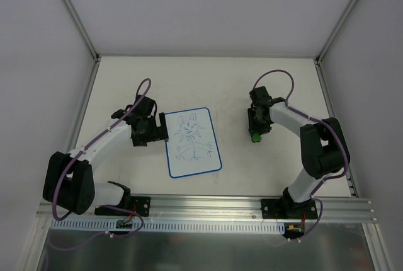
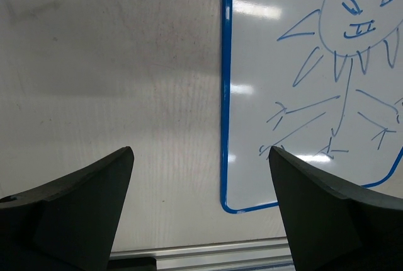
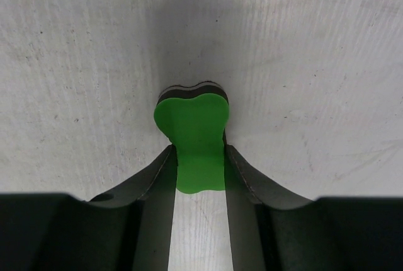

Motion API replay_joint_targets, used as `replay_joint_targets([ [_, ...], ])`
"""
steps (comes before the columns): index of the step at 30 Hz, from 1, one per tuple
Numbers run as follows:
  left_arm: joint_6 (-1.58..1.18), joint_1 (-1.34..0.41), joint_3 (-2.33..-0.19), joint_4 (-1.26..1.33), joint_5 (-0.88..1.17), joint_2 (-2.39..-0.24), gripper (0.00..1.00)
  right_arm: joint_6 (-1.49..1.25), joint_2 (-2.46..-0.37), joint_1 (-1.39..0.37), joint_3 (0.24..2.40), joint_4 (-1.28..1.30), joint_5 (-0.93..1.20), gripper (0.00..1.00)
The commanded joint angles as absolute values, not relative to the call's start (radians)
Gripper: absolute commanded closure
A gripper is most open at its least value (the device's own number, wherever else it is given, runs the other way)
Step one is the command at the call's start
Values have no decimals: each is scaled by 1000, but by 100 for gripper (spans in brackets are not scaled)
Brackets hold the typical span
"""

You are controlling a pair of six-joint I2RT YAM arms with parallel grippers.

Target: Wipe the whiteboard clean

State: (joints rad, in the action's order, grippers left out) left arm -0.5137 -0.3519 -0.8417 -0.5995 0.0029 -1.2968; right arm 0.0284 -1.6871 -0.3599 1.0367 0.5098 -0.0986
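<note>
The whiteboard (image 1: pixel 192 142) lies flat mid-table, blue-rimmed, with a blue scribbled figure on it; its near left corner shows in the left wrist view (image 2: pixel 302 113). My left gripper (image 1: pixel 162 129) (image 2: pixel 200 151) hovers open astride the board's left rim, holding nothing. A small green bone-shaped block (image 1: pixel 256 137) (image 3: pixel 192 120) rests on the table to the right of the board. My right gripper (image 1: pixel 255 131) (image 3: pixel 198 151) points down at it, its two fingers pressed against the block's narrow waist, one on each side.
An aluminium rail (image 1: pixel 208 208) (image 2: pixel 208 252) runs along the table's near edge, with both arm bases on it. White walls and metal posts (image 1: pixel 75 16) close in the table at the left, right and back.
</note>
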Motion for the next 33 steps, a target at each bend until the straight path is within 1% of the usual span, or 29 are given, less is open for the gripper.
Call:
replay_joint_targets([
  [1,-560,-347,-841,-566,31,-1319,10,28,-1703,-376,1060,479,-117,78],
  [2,-569,-347,-845,-561,22,-1325,11,19,-1701,-379,1060,479,-120,81],
  [3,-571,-347,-848,-555,15,-1336,11,17,-1697,-388,1057,477,-114,88],
  [6,-554,-347,-883,-554,6,-1362,12,15,-1669,-425,1051,466,-129,96],
  [10,-514,-347,-952,-546,-21,-1399,14,-41,-1611,-485,1060,471,-123,97],
  [11,-496,-344,-965,-548,-25,-1413,14,-52,-1594,-523,1063,475,-155,99],
  [14,-471,-339,-1023,-538,-5,-1477,17,-107,-1585,-572,1121,544,-187,100],
  [17,-460,-334,-1064,-505,-37,-1552,23,-120,-1574,-649,1143,545,-248,100],
  [25,-384,-292,-1233,-499,-60,-1764,36,-153,-1588,-747,1215,565,-199,100],
  [26,-364,-278,-1249,-499,-55,-1784,42,-147,-1607,-752,1219,565,-192,100],
  [29,-347,-255,-1288,-502,-11,-1851,49,-158,-1634,-776,1244,594,-166,100],
  [30,-347,-252,-1293,-499,-5,-1873,53,-160,-1637,-793,1236,591,-167,100],
  [33,-348,-247,-1315,-500,30,-1914,58,-152,-1651,-813,1230,577,-164,100],
])
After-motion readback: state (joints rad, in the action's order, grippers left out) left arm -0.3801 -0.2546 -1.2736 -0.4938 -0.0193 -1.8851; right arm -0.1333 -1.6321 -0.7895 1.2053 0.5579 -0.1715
